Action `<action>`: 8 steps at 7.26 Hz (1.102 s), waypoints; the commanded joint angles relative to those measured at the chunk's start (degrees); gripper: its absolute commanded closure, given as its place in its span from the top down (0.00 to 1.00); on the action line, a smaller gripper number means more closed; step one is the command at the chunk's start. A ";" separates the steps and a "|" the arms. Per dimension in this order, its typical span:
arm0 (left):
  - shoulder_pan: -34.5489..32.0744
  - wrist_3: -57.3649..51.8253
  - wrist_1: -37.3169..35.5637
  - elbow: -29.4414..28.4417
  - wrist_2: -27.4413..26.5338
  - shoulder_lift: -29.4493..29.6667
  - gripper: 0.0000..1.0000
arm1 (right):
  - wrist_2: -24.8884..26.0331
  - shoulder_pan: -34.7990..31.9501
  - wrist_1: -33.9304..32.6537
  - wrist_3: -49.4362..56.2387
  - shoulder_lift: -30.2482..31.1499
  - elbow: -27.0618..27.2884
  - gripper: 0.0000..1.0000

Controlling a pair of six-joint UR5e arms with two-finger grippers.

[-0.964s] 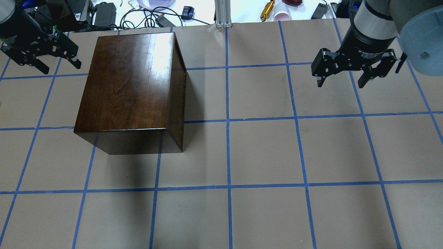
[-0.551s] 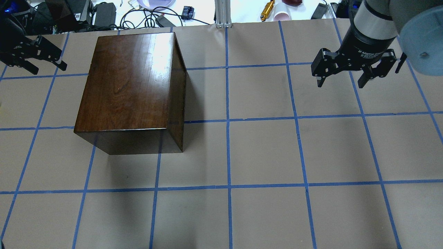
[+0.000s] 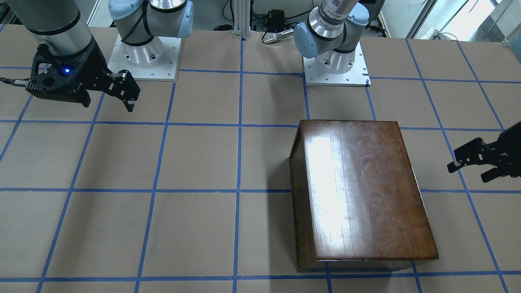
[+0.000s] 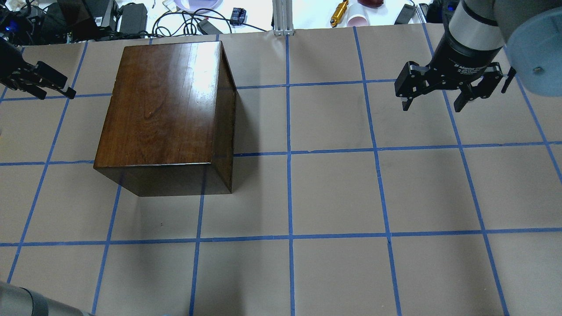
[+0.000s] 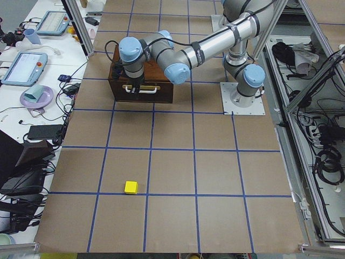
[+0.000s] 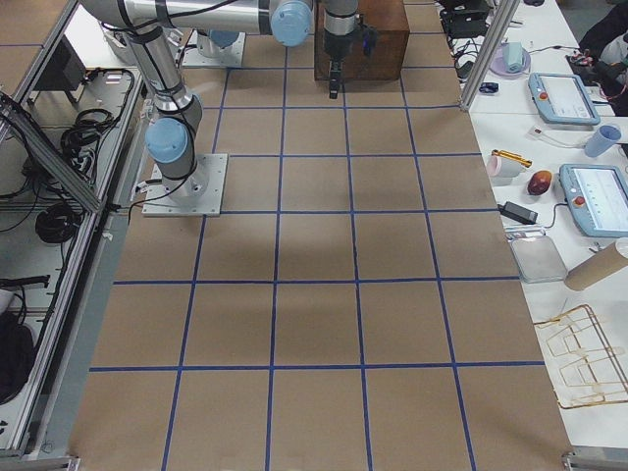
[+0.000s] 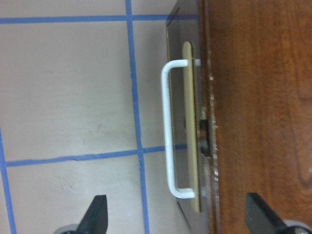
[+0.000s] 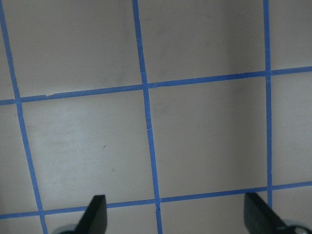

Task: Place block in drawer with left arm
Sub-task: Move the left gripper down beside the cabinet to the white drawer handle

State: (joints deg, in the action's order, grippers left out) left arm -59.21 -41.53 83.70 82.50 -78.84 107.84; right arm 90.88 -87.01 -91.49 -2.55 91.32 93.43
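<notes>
Left wrist-mounted view looks along the shut front of the drawer (image 7: 181, 29), a dark brown panel that sits flush in the glossy dark-brown wooden box (image 4: 167, 105). A thin white wire handle (image 7: 167, 131) stands off a narrow brass plate (image 7: 191, 122) on that panel. The black two-finger left gripper (image 7: 178, 217) hangs with its fingers spread wide and nothing between them. One fingertip shows over the brown paper-covered table (image 4: 333, 193), the other over the box's top.

The handle's long axis runs straight ahead of the gripper, and the fingers part across that axis, so the bar lies ahead on the line between them, not yet enclosed. How far above the bar the gripper hangs I cannot tell.

The block (image 5: 131, 187), a small bright yellow cube, sits alone on the table, well apart from the box. It lies out in front of the drawer's face, toward the table's end on the robot's left. The exterior left view is the only one that shows it.

As I read it, the drawer has to come out before the cube can go in, and the pull runs toward the side where the cube lies.

Both handle and cube are on the left arm's side. The right gripper (image 4: 432, 103), also black and also spread with nothing held, hangs over bare table well apart from the box.
</notes>
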 commanded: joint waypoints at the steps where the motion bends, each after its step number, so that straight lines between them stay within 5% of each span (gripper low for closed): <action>1: 0.33 -1.19 -0.56 0.74 1.14 2.71 1.00 | 0.00 0.00 0.00 0.00 0.00 0.00 1.00; 8: 0.33 -0.22 -0.47 4.34 4.57 4.92 1.00 | 0.00 0.00 0.00 0.00 0.00 0.09 1.00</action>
State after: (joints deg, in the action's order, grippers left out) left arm -58.89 -41.71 83.30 86.56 -74.45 112.63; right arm 90.88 -87.01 -91.49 -2.55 91.32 93.44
